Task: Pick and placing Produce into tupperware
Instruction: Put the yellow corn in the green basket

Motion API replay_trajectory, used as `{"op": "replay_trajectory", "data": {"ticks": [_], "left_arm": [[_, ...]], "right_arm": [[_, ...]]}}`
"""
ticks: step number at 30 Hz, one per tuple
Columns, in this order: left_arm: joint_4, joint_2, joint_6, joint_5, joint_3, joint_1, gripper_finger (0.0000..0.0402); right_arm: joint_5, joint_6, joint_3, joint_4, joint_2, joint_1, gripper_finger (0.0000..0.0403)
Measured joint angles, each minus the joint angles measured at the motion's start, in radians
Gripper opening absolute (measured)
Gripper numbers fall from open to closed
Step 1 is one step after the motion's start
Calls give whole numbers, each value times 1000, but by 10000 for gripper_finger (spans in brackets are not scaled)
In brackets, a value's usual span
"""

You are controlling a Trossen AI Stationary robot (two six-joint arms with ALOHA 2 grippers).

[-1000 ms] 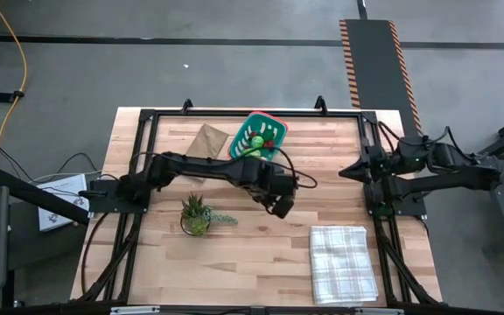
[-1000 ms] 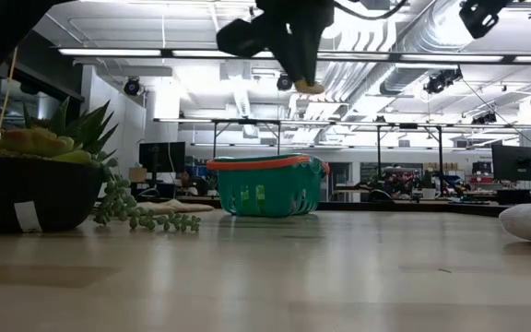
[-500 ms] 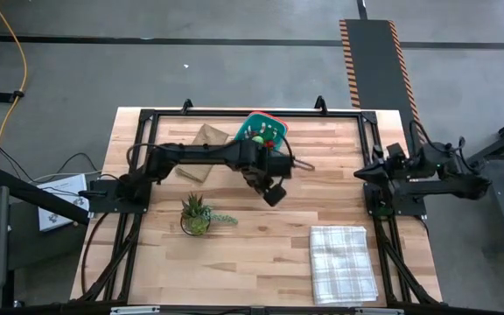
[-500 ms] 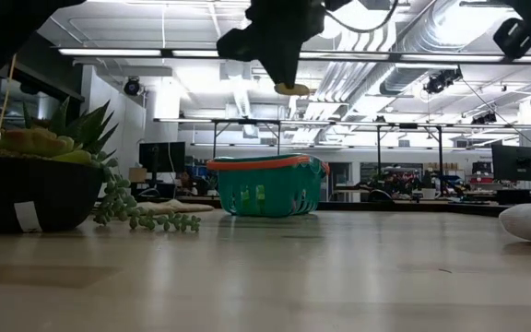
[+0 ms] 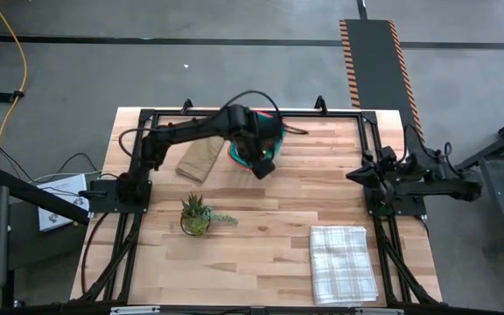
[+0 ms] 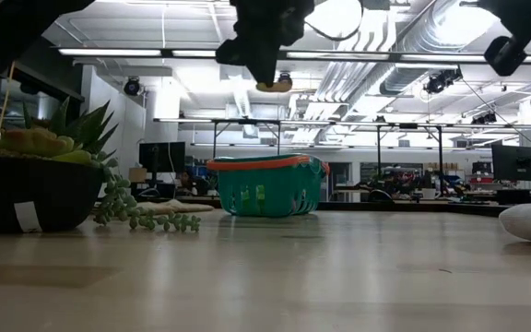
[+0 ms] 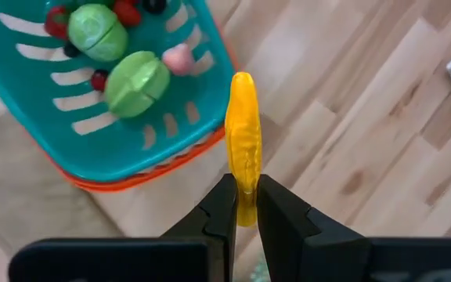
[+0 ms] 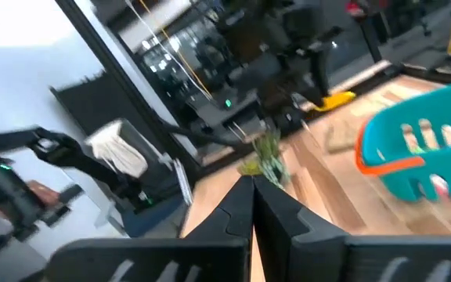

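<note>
Our left tool held a thin yellow piece of toy produce pinched between its two dark fingers, the piece standing out past the fingertips. Seen from above, that tool hung over the near edge of the teal basket at the far side of the worktop, its arm covering most of the basket. From worktop height we saw the tool well above the basket, the yellow piece at its tip and clear of the orange rim. In the left wrist view the yellow piece lay just beside the basket's orange-rimmed edge, over bare wood rather than over the slotted floor. Inside the basket we saw two green pieces, a pink one and small red ones.

Our right tool waited at the worktop's right edge, fingers pressed together and holding nothing.

A brown cloth lay beside the basket, a potted plant stood nearer the front, and a checked cloth lay at front right.
</note>
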Motion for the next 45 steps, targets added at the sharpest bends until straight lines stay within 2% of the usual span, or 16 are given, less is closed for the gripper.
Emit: {"op": "replay_trajectory", "data": {"ticks": [11, 22, 27, 39, 45], "left_arm": [[-27, -34, 183, 65, 0, 123, 37], [-27, -40, 318, 124, 0, 185, 37], [-27, -40, 372, 141, 0, 202, 37], [-27, -39, 475, 242, 0, 264, 37], [-27, -39, 522, 244, 0, 277, 37]], "right_arm": [[47, 74, -104, 142, 0, 0, 1], [56, 151, -284, 529, 0, 1, 1], [56, 171, -340, 629, 0, 11, 1], [162, 160, -352, 638, 0, 61, 1], [225, 139, -352, 635, 0, 87, 1]]}}
